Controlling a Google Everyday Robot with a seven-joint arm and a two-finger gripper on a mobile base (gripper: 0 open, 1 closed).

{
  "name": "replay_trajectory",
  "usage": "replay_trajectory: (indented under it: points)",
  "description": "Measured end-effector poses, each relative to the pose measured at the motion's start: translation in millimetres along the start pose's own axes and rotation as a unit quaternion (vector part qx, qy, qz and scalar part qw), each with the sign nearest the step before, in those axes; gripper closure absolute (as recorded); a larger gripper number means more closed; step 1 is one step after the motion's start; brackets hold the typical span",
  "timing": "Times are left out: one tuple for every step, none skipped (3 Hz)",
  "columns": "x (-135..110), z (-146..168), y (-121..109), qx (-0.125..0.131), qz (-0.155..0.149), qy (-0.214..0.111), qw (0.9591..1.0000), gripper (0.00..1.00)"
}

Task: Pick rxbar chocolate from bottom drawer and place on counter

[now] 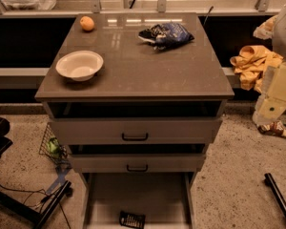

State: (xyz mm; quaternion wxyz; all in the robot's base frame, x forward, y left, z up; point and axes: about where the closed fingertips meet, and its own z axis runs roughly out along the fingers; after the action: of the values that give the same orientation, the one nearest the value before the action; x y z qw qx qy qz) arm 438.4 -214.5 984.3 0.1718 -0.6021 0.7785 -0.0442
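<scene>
The rxbar chocolate (pixel 132 219) is a small flat black wrapper with pale text lines. It lies on the pale floor of the bottom drawer (pixel 97 199), which is pulled open at the foot of the grey cabinet. The counter (pixel 148 66) is the glossy brown-grey top above. My arm comes in at the right edge, and my gripper (pixel 268 112) hangs to the right of the cabinet above counter height. It is well away from the bar and holds nothing that I can see.
On the counter stand a white bowl (pixel 79 65) at the left, an orange (pixel 87 23) at the back left and a dark-blue chip bag (pixel 166 34) at the back. The two upper drawers (pixel 135 130) are slightly open. Yellow cloth (pixel 251 63) lies right; cables and a wire basket (pixel 50 144) left.
</scene>
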Motion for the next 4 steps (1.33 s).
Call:
replay_trajectory:
  points:
    - [-0.2,-1.1,-0.5,0.004,0.001,-0.001,1.0,0.0]
    - [-0.9,-4.4,-2.0,0.014,0.004,-0.006,0.9999,0.0]
    - [-3.7,11.3,0.0,0.025,0.011,-0.027,0.9993,0.0]
    - [-14.5,55.9,34.9,0.01,0.014,-0.085,0.9963,0.0]
